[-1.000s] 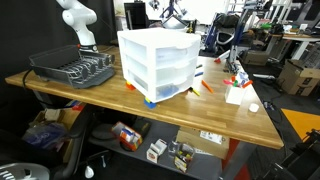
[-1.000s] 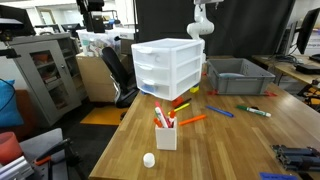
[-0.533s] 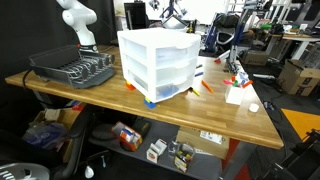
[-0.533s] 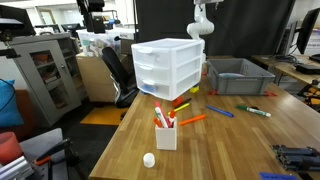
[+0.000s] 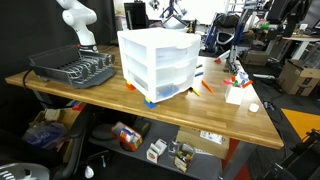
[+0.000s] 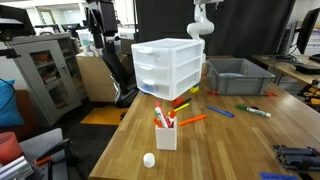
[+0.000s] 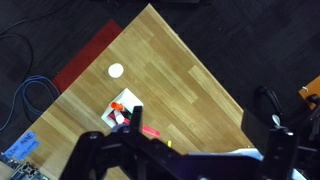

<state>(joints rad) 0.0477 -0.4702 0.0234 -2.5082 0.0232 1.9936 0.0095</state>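
My gripper (image 7: 198, 125) is open with nothing between its fingers, and hangs high over the wooden table (image 7: 190, 70). In an exterior view it shows as a dark shape (image 5: 172, 12) to the left of the white three-drawer unit (image 5: 158, 65); the drawer unit (image 6: 170, 68) stands mid-table. Far below, the wrist view shows a white cup holding red markers (image 7: 122, 112), a small white round object (image 7: 116, 70) and an orange marker (image 7: 150, 131). The cup (image 6: 166, 130) and the round object (image 6: 149, 159) sit near a table corner.
A dark dish rack (image 5: 75, 68) stands beside the arm's base. Loose orange (image 6: 192, 120), blue (image 6: 220, 111) and green (image 6: 255, 111) markers lie on the table. Boxes sit on a shelf underneath (image 5: 165, 150). An office chair (image 6: 115, 70) stands at the table's edge.
The gripper has moved a little down and sideways; the things on the table have not moved. The dark shape of my gripper in an exterior view has shifted.
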